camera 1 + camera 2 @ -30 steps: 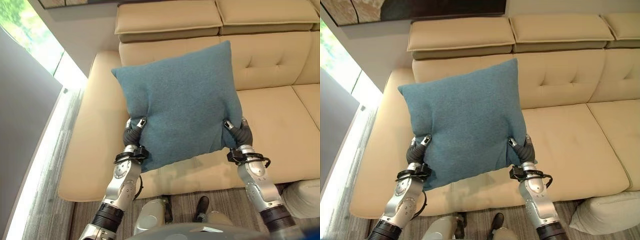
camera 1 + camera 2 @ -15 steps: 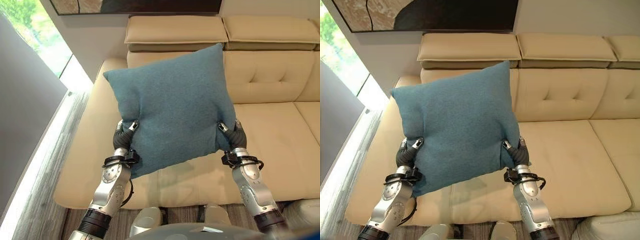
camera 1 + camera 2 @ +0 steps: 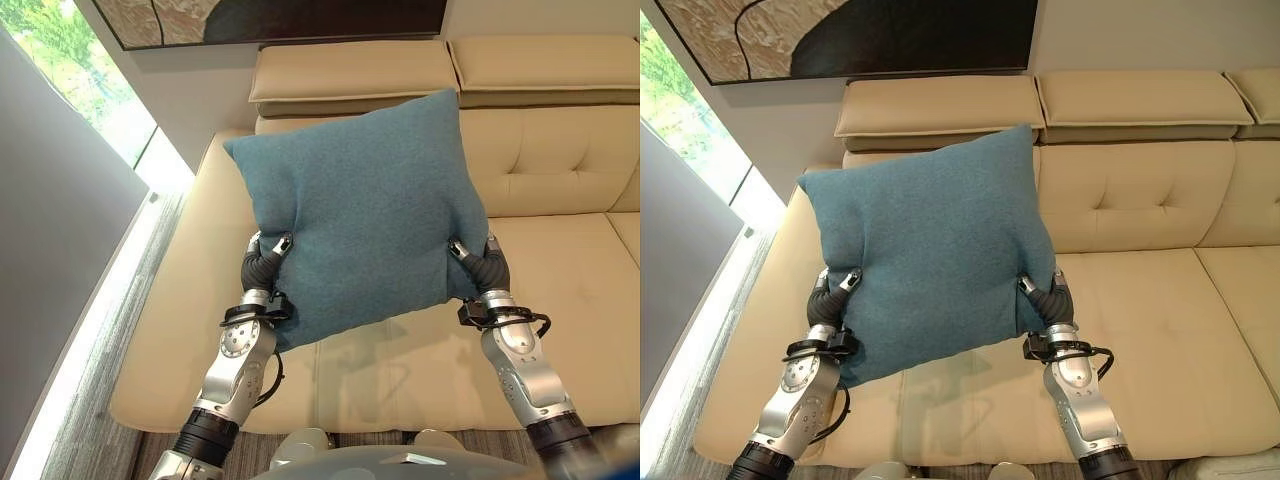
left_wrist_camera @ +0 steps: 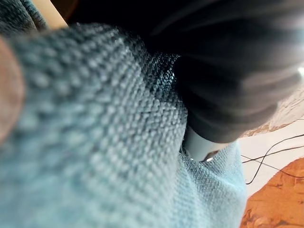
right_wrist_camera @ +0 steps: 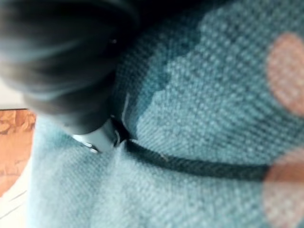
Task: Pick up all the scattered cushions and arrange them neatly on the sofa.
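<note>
i've got the teal cushion held up in front of me, off the sofa, with the seat showing underneath it. my left hand pinches the cushion's lower left edge and my right hand pinches its lower right edge; in both head views i can see fingertips curled onto the fabric, and each wrist view shows the knit cloth pressed right against the hand, so both are closed on it. the cushion stands roughly upright and slightly rotated, its upper right corner highest, its face towards me. what matters next, as i judge it, is that the sofa's backrest lies straight beyond the cushion, on the far side, and the left end of the seat is just below. both hands are about level and equally near, so i'd push it away and down evenly until its back leans on the backrest near the left arm of the sofa
</note>
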Motion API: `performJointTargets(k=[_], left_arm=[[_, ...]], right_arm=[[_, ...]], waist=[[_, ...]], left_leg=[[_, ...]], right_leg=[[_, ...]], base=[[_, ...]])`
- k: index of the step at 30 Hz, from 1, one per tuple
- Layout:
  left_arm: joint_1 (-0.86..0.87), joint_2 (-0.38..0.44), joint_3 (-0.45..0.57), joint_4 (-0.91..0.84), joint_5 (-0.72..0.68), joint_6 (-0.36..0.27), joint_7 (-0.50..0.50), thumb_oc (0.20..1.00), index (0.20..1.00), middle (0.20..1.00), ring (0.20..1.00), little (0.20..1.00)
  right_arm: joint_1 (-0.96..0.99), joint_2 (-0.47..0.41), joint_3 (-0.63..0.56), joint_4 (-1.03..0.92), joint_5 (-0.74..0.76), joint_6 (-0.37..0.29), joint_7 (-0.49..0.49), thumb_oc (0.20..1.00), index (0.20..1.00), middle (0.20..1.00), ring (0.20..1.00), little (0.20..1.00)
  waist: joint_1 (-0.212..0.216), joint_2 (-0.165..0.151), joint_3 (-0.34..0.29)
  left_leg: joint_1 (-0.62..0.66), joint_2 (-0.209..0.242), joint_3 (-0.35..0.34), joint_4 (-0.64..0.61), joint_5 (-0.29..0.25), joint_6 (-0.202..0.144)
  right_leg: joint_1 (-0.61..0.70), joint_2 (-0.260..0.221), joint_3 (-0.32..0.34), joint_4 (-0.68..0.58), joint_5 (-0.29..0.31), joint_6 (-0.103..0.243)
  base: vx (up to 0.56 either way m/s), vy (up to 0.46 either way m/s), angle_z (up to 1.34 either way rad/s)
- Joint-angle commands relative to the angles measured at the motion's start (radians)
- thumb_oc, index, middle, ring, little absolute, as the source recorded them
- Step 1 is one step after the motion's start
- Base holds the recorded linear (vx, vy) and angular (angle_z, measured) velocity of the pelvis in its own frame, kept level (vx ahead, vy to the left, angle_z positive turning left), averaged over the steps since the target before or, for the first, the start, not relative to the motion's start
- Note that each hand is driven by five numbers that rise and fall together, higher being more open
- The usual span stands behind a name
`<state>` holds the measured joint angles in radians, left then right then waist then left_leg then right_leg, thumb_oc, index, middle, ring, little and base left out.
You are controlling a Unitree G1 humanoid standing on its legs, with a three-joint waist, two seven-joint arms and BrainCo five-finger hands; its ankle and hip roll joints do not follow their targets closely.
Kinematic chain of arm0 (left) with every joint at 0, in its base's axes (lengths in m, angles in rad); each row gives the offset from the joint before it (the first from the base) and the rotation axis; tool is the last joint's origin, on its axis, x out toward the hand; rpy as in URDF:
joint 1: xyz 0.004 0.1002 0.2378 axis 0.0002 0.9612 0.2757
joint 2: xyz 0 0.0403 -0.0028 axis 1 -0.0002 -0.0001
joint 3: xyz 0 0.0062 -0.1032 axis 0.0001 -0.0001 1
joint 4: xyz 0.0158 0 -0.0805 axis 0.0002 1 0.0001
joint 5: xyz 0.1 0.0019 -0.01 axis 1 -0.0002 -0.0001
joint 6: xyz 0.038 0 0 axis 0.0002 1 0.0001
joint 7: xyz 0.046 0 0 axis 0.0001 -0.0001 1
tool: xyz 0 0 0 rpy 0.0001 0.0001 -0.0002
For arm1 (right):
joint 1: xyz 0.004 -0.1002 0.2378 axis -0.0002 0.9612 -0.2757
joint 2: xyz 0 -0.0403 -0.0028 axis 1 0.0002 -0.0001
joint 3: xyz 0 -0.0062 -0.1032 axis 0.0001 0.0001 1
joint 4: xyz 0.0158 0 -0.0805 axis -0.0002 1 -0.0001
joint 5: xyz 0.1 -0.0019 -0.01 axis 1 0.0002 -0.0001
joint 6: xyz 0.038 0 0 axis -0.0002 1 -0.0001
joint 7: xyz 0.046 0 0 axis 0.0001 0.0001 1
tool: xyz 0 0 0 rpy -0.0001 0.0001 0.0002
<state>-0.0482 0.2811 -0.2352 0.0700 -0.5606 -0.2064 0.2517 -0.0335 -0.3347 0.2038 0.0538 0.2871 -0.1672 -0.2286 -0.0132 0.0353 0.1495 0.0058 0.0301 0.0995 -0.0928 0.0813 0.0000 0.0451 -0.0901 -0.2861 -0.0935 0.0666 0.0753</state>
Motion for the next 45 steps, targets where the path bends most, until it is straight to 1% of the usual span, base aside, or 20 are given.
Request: performJointTargets(k=[1,4,5,7,10,11,14,16,21,26,30,35,38,39,40,41,42,43,44,45], left_arm=[[-0.187,0.004,-0.088,0.026,0.099,-0.068,0.011,0.2,0.2,0.2,0.2,0.2],[-0.258,0.002,-0.107,0.067,0.12,-0.076,0.037,0.2,0.2,0.2,0.2,0.2],[-0.319,0.001,-0.127,0.108,0.127,-0.08,0.06,0.2,0.2,0.2,0.2,0.2],[-0.379,0.0,-0.136,0.145,0.129,-0.091,0.079,0.2,0.2,0.2,0.2,0.2],[-0.443,0.007,-0.149,0.183,0.131,-0.099,0.098,0.2,0.2,0.2,0.2,0.2],[-0.482,0.019,-0.149,0.201,0.132,-0.109,0.108,0.2,0.2,0.2,0.2,0.2],[-0.497,0.018,-0.148,0.213,0.13,-0.112,0.113,0.2,0.2,0.2,0.2,0.2],[-0.538,0.021,-0.156,0.242,0.134,-0.115,0.129,0.2,0.2,0.2,0.2,0.2],[-0.737,0.073,-0.185,0.358,0.173,-0.123,0.183,0.2,0.2,0.2,0.2,0.2],[-0.896,0.126,-0.202,0.42,0.246,-0.133,0.246,0.2,0.2,0.2,0.2,0.2],[-1.018,0.143,-0.223,0.487,0.28,-0.129,0.288,0.2,0.2,0.2,0.2,0.2],[-1.205,0.147,-0.268,0.62,0.29,-0.113,0.325,0.2,0.2,0.2,0.2,0.2],[-1.315,0.146,-0.298,0.702,0.277,-0.097,0.322,0.2,0.2,0.2,0.2,0.2],[-1.387,0.152,-0.324,0.76,0.272,-0.083,0.314,0.2,0.2,0.2,0.2,0.2],[-1.421,0.155,-0.336,0.79,0.269,-0.073,0.306,0.2,0.2,0.2,0.2,0.2],[-1.428,0.155,-0.337,0.794,0.268,-0.075,0.305,0.2,0.2,0.2,0.2,0.2],[-1.496,0.15,-0.359,0.863,0.234,-0.058,0.278,0.2,0.2,0.2,0.2,0.2],[-1.537,0.15,-0.368,0.897,0.211,-0.053,0.263,1.0,1.0,1.0,1.0,1.0],[-1.565,0.146,-0.38,0.927,0.194,-0.042,0.248,1.0,1.0,1.0,1.0,1.0],[-1.627,0.139,-0.4,0.981,0.148,-0.03,0.215,1.0,1.0,1.0,1.0,1.0]], right_arm=[[-0.205,0.024,0.052,-0.019,-0.103,-0.093,-0.029,0.2,0.2,0.2,0.2,0.2],[-0.271,0.007,0.077,0.021,-0.143,-0.088,-0.061,0.2,0.2,0.2,0.2,0.2],[-0.328,-0.001,0.104,0.056,-0.165,-0.081,-0.083,0.2,0.2,0.2,0.2,0.2],[-0.383,-0.005,0.123,0.088,-0.175,-0.076,-0.098,0.2,0.2,0.2,0.2,0.2],[-0.454,-0.006,0.147,0.13,-0.184,-0.07,-0.114,0.2,0.2,0.2,0.2,0.2],[-0.504,-0.012,0.162,0.159,-0.189,-0.067,-0.127,0.2,0.2,0.2,0.2,0.2],[-0.526,-0.011,0.171,0.173,-0.196,-0.066,-0.133,0.2,0.2,0.2,0.2,0.2],[-0.571,-0.015,0.182,0.198,-0.209,-0.067,-0.15,0.2,0.2,0.2,0.2,0.2],[-0.763,-0.041,0.211,0.283,-0.246,-0.069,-0.221,0.2,0.2,0.2,0.2,0.2],[-0.917,-0.05,0.225,0.341,-0.289,-0.082,-0.295,0.2,0.2,0.2,0.2,0.2],[-1.024,-0.054,0.243,0.388,-0.344,-0.08,-0.368,0.2,0.2,0.2,0.2,0.2],[-1.187,-0.064,0.289,0.48,-0.397,-0.058,-0.448,0.2,0.2,0.2,0.2,0.2],[-1.288,-0.076,0.319,0.549,-0.394,-0.038,-0.463,0.2,0.2,0.2,0.2,0.2],[-1.35,-0.092,0.343,0.598,-0.38,-0.023,-0.465,0.2,0.2,0.2,0.2,0.2],[-1.38,-0.095,0.355,0.624,-0.367,-0.016,-0.463,0.2,0.2,0.2,0.2,0.2],[-1.387,-0.096,0.355,0.629,-0.365,-0.018,-0.463,0.2,0.2,0.2,0.2,0.2],[-1.441,-0.108,0.39,0.686,-0.335,-0.003,-0.448,0.2,0.2,0.2,0.2,0.2],[-1.469,-0.11,0.408,0.717,-0.307,0.001,-0.437,0.2,0.2,0.2,0.2,0.2],[-1.49,-0.12,0.426,0.745,-0.289,0.009,-0.423,0.2,0.2,0.2,0.2,0.2],[-1.53,-0.123,0.477,0.817,-0.223,0.024,-0.368,0.41,0.41,0.41,0.41,0.41]], waist=[[-0.011,-0.027,-0.006],[-0.015,-0.019,0.023],[-0.018,-0.011,0.049],[-0.021,-0.003,0.07],[-0.021,0.008,0.087],[-0.018,0.013,0.092],[-0.015,0.013,0.09],[-0.013,0.013,0.106],[-0.01,0.012,0.134],[-0.008,0.009,0.15],[-0.01,0.007,0.152],[-0.013,0.015,0.158],[-0.013,0.023,0.164],[-0.013,0.024,0.166],[-0.012,0.025,0.158],[-0.013,0.025,0.167],[-0.011,0.026,0.162],[-0.009,0.027,0.163],[-0.008,0.029,0.164],[-0.001,0.029,0.164]], left_leg=[[0.023,-0.013,-0.004,0.005,-0.104,-0.034],[-0.01,-0.012,-0.01,0.005,-0.092,-0.037],[-0.045,-0.011,-0.014,0.005,-0.08,-0.039],[-0.086,-0.012,-0.02,0.005,-0.067,-0.039],[-0.146,-0.013,-0.021,0.005,-0.047,-0.037],[-0.19,-0.016,-0.017,0.009,-0.036,-0.034],[-0.212,-0.016,-0.015,0.015,-0.034,-0.033],[-0.238,-0.013,-0.011,0.025,-0.032,-0.034],[-0.323,-0.014,-0.013,0.053,-0.019,-0.04],[-0.399,-0.017,-0.013,0.072,-0.012,-0.041],[-0.439,-0.014,-0.019,0.068,0.003,-0.046],[-0.473,-0.012,-0.026,0.021,0.042,-0.062],[-0.506,-0.011,-0.034,0.005,0.059,-0.074],[-0.531,-0.012,-0.042,0.005,0.064,-0.082],[-0.533,-0.011,-0.054,0.005,0.039,-0.091],[-0.547,-0.013,-0.047,0.005,0.067,-0.085],[-0.562,-0.011,-0.063,0.005,0.046,-0.095],[-0.574,-0.012,-0.068,0.005,0.046,-0.096],[-0.583,-0.013,-0.072,0.005,0.048,-0.096],[-0.607,-0.015,-0.079,0.005,0.056,-0.099]], right_leg=[[-0.014,-0.009,0.028,0.012,-0.077,0.041],[-0.046,-0.008,0.023,0.015,-0.074,0.036],[-0.085,-0.009,0.024,0.019,-0.068,0.034],[-0.135,-0.008,0.031,0.03,-0.062,0.03],[-0.205,-0.011,0.039,0.058,-0.056,0.025],[-0.26,-0.014,0.049,0.087,-0.055,0.019],[-0.285,-0.018,0.057,0.1,-0.056,0.016],[-0.314,-0.023,0.066,0.115,-0.058,0.013],[-0.393,-0.031,0.075,0.127,-0.038,0.012],[-0.466,-0.031,0.089,0.137,-0.023,0.015],[-0.509,-0.031,0.097,0.138,-0.016,0.017],[-0.557,-0.026,0.097,0.135,-0.007,0.024],[-0.588,-0.024,0.088,0.13,-0.001,0.028],[-0.605,-0.025,0.081,0.126,0.003,0.03],[-0.605,-0.02,0.088,0.12,-0.019,0.038],[-0.62,-0.023,0.076,0.124,0.007,0.031],[-0.629,-0.018,0.082,0.121,-0.016,0.04],[-0.642,-0.016,0.081,0.123,-0.017,0.04],[-0.654,-0.016,0.079,0.125,-0.015,0.041],[-0.677,-0.014,0.078,0.13,-0.013,0.039]], base=[[-0.07,-0.014,0.11],[-0.16,-0.019,0.05],[-0.15,-0.001,0.1],[-0.17,0.013,0.05],[-0.12,0.024,0.01],[-0.1,0.035,-0.04],[-0.04,0.017,-0.11],[-0.06,0.013,-0.05],[-0.06,0.0,-0.05],[-0.04,0.005,-0.01],[-0.01,-0.001,-0.01],[0.0,0.0,0.01],[0.0,-0.019,0.03],[0.09,-0.07,0.13],[0.0,-0.055,0.2],[0.09,-0.066,0.19],[0.0,-0.043,0.16],[0.1,-0.069,0.07],[0.0,-0.059,0.02],[-0.01,-0.052,0.03]])
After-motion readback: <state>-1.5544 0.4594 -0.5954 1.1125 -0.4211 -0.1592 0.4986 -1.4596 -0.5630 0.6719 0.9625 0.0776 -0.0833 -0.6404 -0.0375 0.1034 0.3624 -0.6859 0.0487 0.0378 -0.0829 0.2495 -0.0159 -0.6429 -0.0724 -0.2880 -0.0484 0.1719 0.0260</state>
